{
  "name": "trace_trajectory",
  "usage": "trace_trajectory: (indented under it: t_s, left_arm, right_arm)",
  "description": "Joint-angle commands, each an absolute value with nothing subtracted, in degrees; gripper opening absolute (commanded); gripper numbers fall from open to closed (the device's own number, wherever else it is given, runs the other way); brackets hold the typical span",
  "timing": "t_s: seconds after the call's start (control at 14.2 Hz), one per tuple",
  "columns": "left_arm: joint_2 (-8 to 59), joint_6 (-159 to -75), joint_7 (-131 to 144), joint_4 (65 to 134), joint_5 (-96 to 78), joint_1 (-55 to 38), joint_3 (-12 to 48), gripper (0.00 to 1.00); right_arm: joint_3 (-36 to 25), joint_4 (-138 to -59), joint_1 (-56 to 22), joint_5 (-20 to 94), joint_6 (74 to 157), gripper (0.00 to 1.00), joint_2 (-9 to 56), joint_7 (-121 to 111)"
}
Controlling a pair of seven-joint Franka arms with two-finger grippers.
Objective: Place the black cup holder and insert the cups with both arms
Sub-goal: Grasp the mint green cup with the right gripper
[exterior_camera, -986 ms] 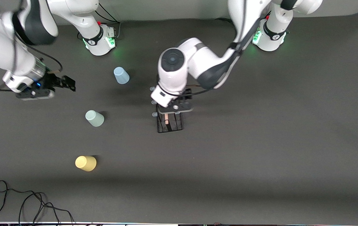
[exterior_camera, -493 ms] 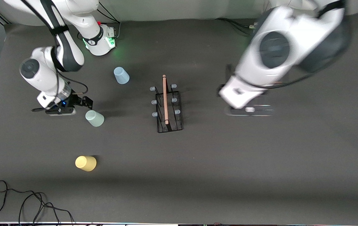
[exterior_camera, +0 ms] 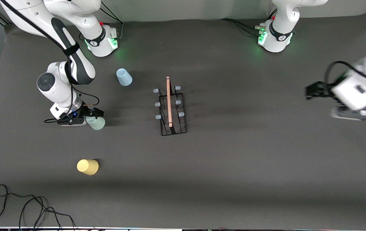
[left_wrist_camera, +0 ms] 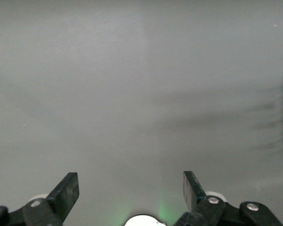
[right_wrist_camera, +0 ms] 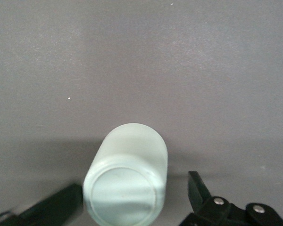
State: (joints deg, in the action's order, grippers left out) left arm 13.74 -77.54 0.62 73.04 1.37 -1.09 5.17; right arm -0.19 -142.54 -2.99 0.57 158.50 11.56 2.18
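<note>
3 cups (exterior_camera: 124,77), 1 black cup holder (exterior_camera: 172,110)

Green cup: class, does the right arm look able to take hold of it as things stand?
Probably yes. The right tool is open and sits at the green cup, which stands upside down between its fingers. Nothing lies between them; the other cups and the holder are well apart.

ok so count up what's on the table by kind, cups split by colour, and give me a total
Blue cup: 1
Green cup: 1, between the right tool's open fingers
Yellow cup: 1
Cup holder: 1
Loose cable: 1
Total: 5
</note>
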Motion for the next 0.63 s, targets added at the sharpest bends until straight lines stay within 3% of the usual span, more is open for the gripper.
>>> trace_trajectory:
  t_s: [0.0, 0.21, 0.28, 0.42, 0.56]
  left_arm:
    - [10.0, -83.8, -0.4, 82.6, 2.3, 2.0, 5.9, 0.99]
    - [2.7, -94.3, -0.6, 97.4, 3.0, 2.5, 6.0, 0.99]
    - [1.6, -95.3, -1.1, 99.5, 3.1, 2.5, 6.0, 0.99]
    - [1.3, -95.5, -1.5, 99.3, 3.0, 2.5, 6.0, 1.00]
    - [2.1, -95.0, -1.7, 97.3, 2.9, 2.6, 5.9, 1.00]
  right_arm:
    - [-0.4, -141.5, -3.7, 0.5, 159.2, 1.00, 12.6, 3.5]
    - [-0.4, -141.2, -3.8, 0.5, 159.3, 1.00, 12.8, 3.5]
    - [-0.4, -141.2, -3.8, 0.5, 159.3, 0.74, 12.7, 3.5]
    - [-0.4, -141.1, -3.7, 0.5, 159.2, 0.07, 12.7, 3.4]
    - [-0.4, -140.0, -3.8, 0.5, 158.5, 0.00, 11.7, 3.4]
